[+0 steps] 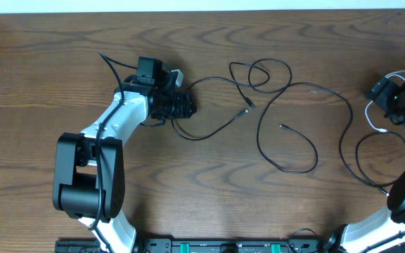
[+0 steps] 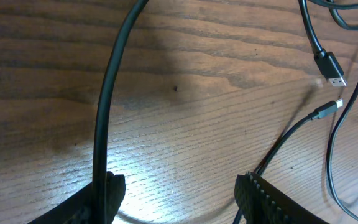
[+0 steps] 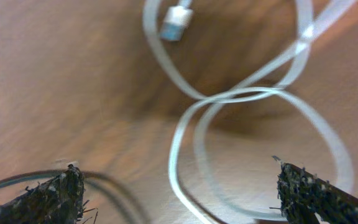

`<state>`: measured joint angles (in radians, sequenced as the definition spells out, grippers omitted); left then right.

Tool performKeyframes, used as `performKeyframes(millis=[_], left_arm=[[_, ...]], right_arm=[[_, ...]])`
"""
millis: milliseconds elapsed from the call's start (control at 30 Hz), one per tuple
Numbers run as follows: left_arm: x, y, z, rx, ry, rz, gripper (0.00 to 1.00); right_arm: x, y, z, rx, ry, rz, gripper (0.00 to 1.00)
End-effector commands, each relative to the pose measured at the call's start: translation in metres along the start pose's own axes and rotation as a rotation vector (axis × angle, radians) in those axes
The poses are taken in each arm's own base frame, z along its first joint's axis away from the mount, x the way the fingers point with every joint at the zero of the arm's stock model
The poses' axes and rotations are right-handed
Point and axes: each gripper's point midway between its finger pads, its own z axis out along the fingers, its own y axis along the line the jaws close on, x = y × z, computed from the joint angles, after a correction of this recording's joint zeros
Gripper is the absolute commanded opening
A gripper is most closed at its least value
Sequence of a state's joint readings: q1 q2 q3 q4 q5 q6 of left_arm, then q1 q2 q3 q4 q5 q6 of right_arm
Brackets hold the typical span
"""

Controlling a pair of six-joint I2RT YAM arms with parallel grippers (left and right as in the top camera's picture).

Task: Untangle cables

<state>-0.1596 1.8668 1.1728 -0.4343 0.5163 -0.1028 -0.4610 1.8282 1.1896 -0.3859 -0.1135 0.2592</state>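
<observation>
The black cord (image 1: 308,86) sprawls across the table's middle in loose loops, with a small knot of loops (image 1: 260,72) at the back. My left gripper (image 1: 181,107) sits over its left end. In the left wrist view that gripper (image 2: 182,186) is open; one black strand (image 2: 107,93) runs along its left finger, and two plug ends (image 2: 331,67) lie ahead to the right. The white cord (image 1: 371,121) lies at the far right beside my right gripper (image 1: 391,95). In the blurred right wrist view its crossing loops (image 3: 229,99) and plug (image 3: 176,23) lie beneath the wide-open right gripper (image 3: 178,171).
The table's back edge (image 1: 202,10) runs along the top, with its left edge at the far left. Both arm bases and a black rail (image 1: 209,246) stand along the front. Another loop of black cord (image 1: 382,140) lies by the right arm.
</observation>
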Motion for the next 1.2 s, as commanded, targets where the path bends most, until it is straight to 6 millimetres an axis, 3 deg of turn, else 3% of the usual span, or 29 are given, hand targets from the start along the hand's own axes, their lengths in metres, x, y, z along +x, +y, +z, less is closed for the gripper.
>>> performKeyframes(millis=[0,100,133,300,367,567,667,767,933,1167], left_arm=[[0.005,0.006,0.005,-0.015,0.015,0.007,0.63],[0.005,0.004,0.005,-0.001,0.017,0.006,0.63],[0.005,-0.006,0.002,0.05,0.016,0.009,0.67],[-0.01,-0.03,-0.026,0.107,-0.057,0.053,0.76],[-0.016,-0.039,-0.041,0.118,-0.098,0.076,0.95],[-0.041,-0.07,-0.094,0.144,-0.273,0.176,0.98],[-0.048,-0.077,-0.109,0.147,-0.327,0.205,0.98],[-0.049,-0.06,-0.11,0.049,-0.335,0.141,0.98],[-0.028,0.005,-0.095,-0.255,-0.257,-0.058,0.98],[-0.009,0.038,-0.055,-0.328,-0.14,-0.101,0.98]], right_arm=[[0.014,0.059,-0.003,-0.263,0.053,-0.102,0.96],[0.027,0.094,-0.009,-0.389,0.063,-0.273,0.98],[0.037,0.111,-0.01,-0.423,0.082,-0.317,0.99],[0.054,0.149,-0.016,-0.469,0.104,-0.402,0.99],[0.056,0.166,-0.023,-0.495,0.105,-0.448,0.99],[0.071,0.244,-0.062,-0.699,0.09,-0.616,0.99],[0.083,0.272,-0.071,-0.746,0.066,-0.678,0.99],[0.098,0.29,-0.073,-0.743,0.058,-0.728,0.99],[0.117,0.305,-0.069,-0.643,0.03,-0.801,0.99],[0.121,0.317,-0.064,-0.52,-0.064,-0.859,0.99]])
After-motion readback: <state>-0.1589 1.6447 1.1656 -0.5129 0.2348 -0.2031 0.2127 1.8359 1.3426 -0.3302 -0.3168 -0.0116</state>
